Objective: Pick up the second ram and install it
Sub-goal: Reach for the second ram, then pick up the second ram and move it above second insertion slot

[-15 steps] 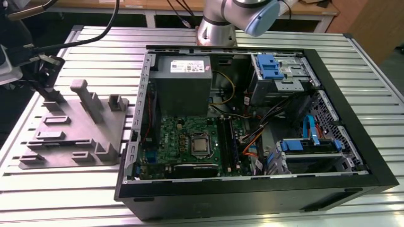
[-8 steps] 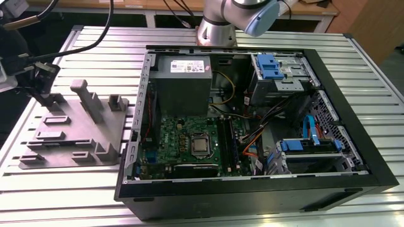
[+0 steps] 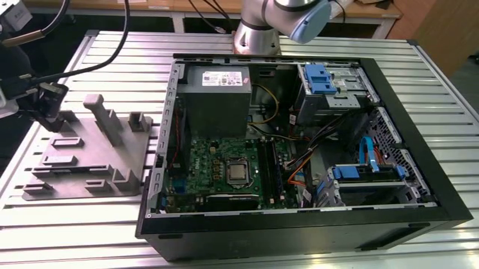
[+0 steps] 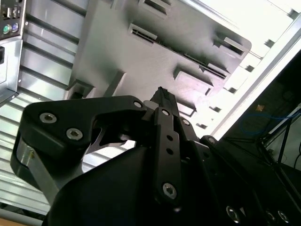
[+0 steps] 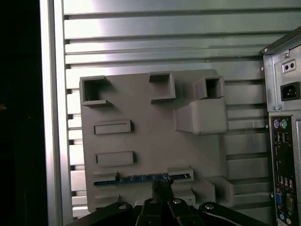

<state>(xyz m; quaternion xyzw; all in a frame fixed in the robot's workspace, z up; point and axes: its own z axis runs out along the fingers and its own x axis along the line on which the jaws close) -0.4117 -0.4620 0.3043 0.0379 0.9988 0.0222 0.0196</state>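
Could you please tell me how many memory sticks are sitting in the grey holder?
1. The second ram stands on edge in the slot of the grey holder nearest the pincer, seen in the first wrist view. Others could be hidden behind the holder's raised blocks.

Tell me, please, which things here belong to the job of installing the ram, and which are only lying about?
For the job: second ram, edge-on in the grey holder; hand, right beside it; motherboard in the open computer case.
Just lying about: power supply; blue drive cage; orange cables; slatted table.
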